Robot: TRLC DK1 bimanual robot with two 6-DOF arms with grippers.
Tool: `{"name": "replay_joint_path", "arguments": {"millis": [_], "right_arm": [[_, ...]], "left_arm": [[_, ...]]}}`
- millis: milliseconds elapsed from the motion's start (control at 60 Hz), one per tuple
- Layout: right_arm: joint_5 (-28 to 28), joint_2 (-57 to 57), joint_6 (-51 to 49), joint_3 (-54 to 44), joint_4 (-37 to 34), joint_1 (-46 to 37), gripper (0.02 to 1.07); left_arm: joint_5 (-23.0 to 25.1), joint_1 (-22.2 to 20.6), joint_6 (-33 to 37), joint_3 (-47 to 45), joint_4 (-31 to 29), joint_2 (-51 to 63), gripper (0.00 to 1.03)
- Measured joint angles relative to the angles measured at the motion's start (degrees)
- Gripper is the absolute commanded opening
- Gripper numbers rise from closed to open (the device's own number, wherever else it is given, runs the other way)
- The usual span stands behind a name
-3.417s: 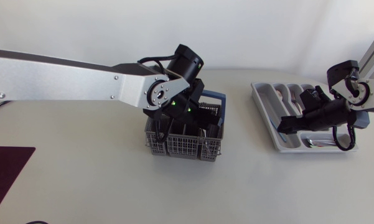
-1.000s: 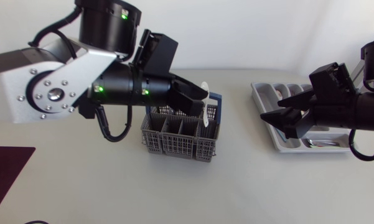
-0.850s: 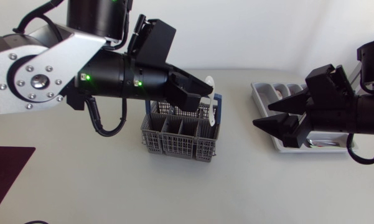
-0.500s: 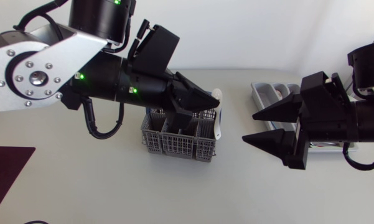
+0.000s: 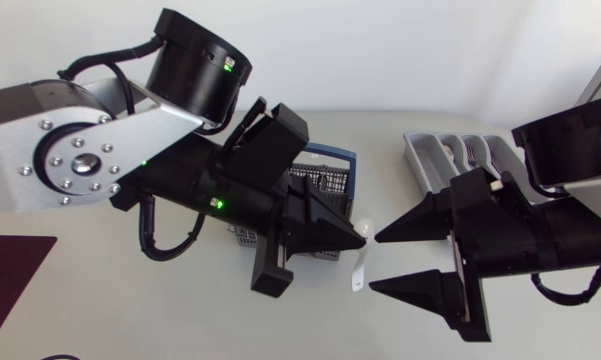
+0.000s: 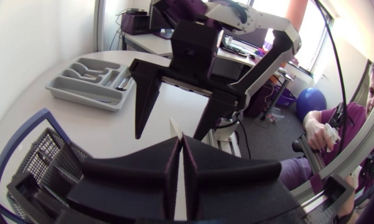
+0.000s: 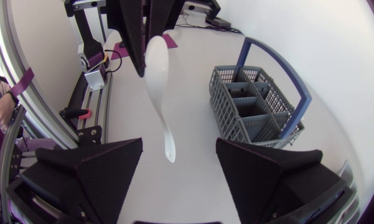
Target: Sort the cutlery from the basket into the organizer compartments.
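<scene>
I'm in a robotics lab here. My left arm (image 5: pixel 80 170) and right arm (image 5: pixel 570 150) hang over a white desk (image 5: pixel 130 310) bearing a cutlery basket (image 5: pixel 332 180).

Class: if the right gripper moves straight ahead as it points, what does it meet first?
Likely the spoon, held by the left gripper, just ahead of the right gripper's open fingers.

The left arm (image 5: pixel 75 165) is a silver-grey link with a round screw-ringed plate, black cylindrical joints dotted with green lights and looping black cables, the right arm (image 5: pixel 570 150) is bulky black with a thin cable, and the left gripper (image 5: pixel 360 238) and right gripper (image 5: pixel 375 263) are matte black wedges.
</scene>
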Motion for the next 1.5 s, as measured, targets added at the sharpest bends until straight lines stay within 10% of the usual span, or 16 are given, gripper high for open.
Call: {"name": "replay_joint_path", "arguments": {"millis": [717, 983, 1233, 1500], "right_arm": [[-2.58, -1.4, 0.0, -0.63, -3.63, 9.75, 0.12], [-2.54, -1.4, 0.87, -0.81, -3.61, 11.21, 0.08], [-2.95, -1.44, 1.36, -2.36, -3.87, 11.43, 0.08], [1.36, 0.24, 1.66, -3.48, -4.04, 9.14, 0.08]], "left_arm": [[6.51, -1.25, 5.7, -1.44, -4.72, 0.04, 0.03], [7.54, -2.05, 5.68, -1.44, -5.31, 0.04, 0.04], [7.32, -1.01, 5.35, -1.07, -5.29, 0.04, 0.85], [4.24, 2.14, -0.96, 4.72, -0.87, 0.02, 0.91]]}}
